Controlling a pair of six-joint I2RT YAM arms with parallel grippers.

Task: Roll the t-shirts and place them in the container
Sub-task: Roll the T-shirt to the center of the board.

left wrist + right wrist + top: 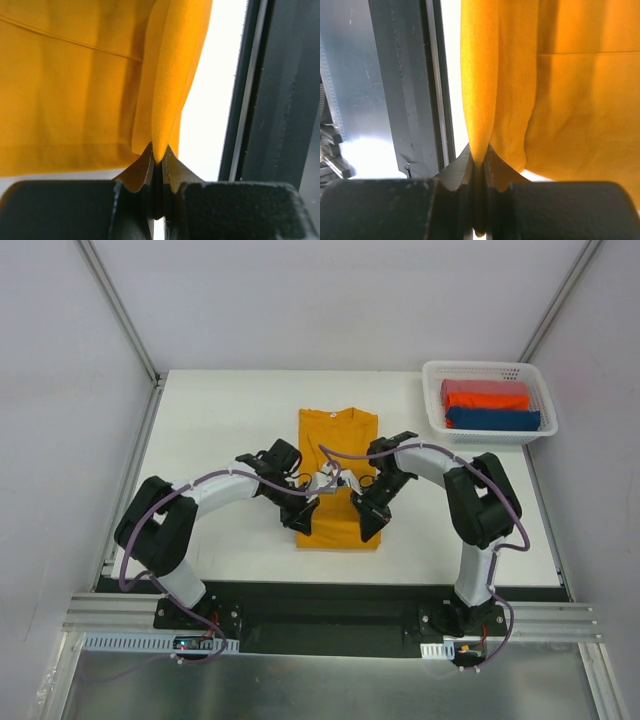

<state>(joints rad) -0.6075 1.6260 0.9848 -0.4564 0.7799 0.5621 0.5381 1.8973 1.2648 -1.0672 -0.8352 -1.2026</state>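
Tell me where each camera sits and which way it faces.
Top external: above and behind, looking down at the table; left arm, right arm show.
Left wrist: on the left arm, looking along the left gripper, shut on the shirt.
Right wrist: likewise along the right gripper, shut on the shirt.
Shared: all three see the shirt.

On my right wrist feed, the right gripper (479,162) pinches a raised fold of the mustard-yellow t-shirt (570,110), jaws pressed tight on the cloth. A stitched seam crosses the fabric at right. A strip of white table (450,75) and a dark rail (405,85) stand at left.
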